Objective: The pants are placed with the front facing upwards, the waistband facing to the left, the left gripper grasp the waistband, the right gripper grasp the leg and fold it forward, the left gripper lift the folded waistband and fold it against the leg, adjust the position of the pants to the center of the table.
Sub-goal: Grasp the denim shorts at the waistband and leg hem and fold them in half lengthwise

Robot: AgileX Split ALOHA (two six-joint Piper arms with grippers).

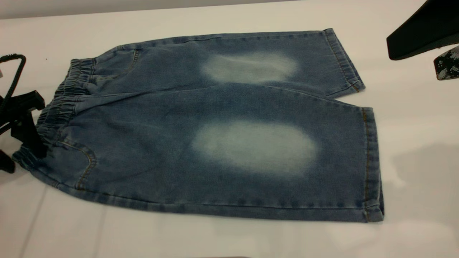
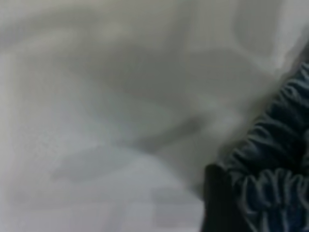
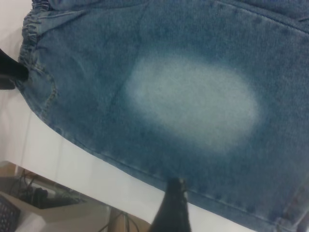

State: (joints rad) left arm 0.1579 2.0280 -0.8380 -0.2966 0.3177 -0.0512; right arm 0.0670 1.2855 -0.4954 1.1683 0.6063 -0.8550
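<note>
The pants (image 1: 222, 129) lie flat on the tabletop (image 1: 412, 143); the left gripper (image 1: 25, 132) touches the waistband (image 1: 61, 104), grip unclear; the right gripper (image 3: 173, 210) hovers above, state unclear.

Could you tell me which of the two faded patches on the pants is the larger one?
The patch on the near leg, toward the exterior view's bottom, is larger; the far leg's patch is narrower and smaller.

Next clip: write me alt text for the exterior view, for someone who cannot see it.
Blue denim pants with faded knee patches lie flat on a white table, elastic waistband to the left. The left hand is at the waistband; part of the right arm shows at the upper right, clear of the pants.
</note>
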